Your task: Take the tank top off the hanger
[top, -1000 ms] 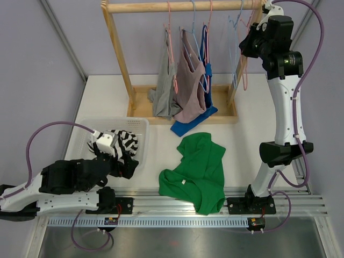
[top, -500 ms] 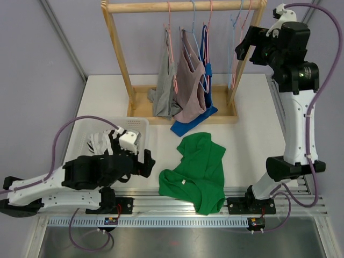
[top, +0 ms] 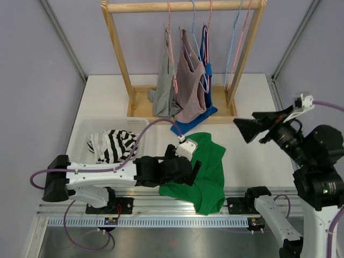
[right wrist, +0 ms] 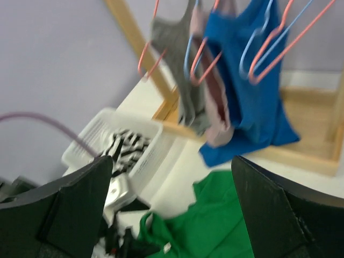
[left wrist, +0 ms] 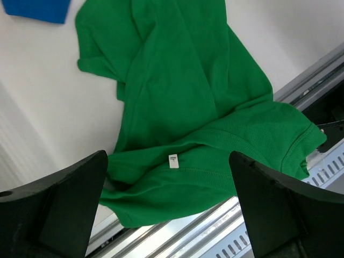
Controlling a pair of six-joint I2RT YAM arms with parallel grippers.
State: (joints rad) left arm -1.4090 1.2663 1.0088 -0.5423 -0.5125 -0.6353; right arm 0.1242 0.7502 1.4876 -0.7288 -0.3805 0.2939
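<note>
Where the left gripper (left wrist: 166, 167) gapes, crumpled green fine-knit garment (left wrist: 183, 97)

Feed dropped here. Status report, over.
Left gripper open, empty, above green top. Right gripper open, empty, raised, facing rack. Green top loose on table, no hanger in it. Nothing in the way.
</note>
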